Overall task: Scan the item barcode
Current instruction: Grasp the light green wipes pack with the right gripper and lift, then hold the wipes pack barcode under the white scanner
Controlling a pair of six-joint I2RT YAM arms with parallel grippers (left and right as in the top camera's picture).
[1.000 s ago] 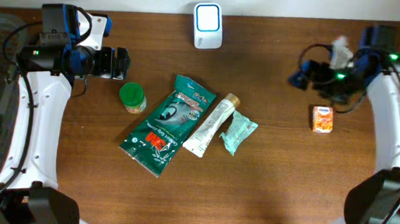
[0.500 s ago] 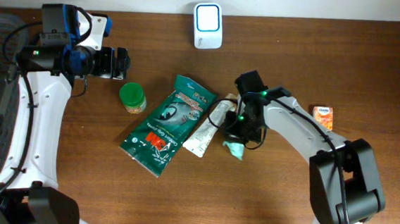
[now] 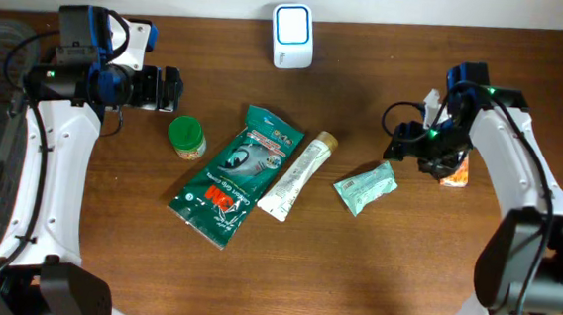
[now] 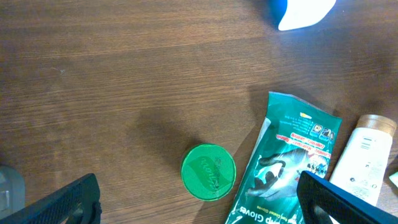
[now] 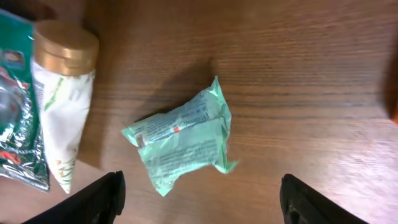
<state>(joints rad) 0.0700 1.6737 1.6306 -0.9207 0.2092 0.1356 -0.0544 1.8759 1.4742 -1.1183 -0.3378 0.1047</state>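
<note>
— Mint-green crinkled plastic packet (image 3: 366, 187) lies flat on the brown wooden desk (image 3: 106, 245), between the white tube with the gold cap (image 3: 295, 176) and the small orange carton (image 3: 453, 172). It is well apart from the white box scanner with the blue-lit face (image 3: 293, 34).

— And the claws?

— Right claw (image 5: 204, 198) hangs above the packet, fingers spread wide, holding nothing. Left claw (image 4: 202, 200) is wide and empty too, over by the green-lidded jar (image 3: 187, 136).

— What worries you?

— Thin, slack film. A pinch may catch only a fold, so the packet could twist or slip on the way to the scanner. I can't tell where the barcode sits; creased or turned away, it likely won't read. The right arm also crowds the carton and could nudge it.
</note>
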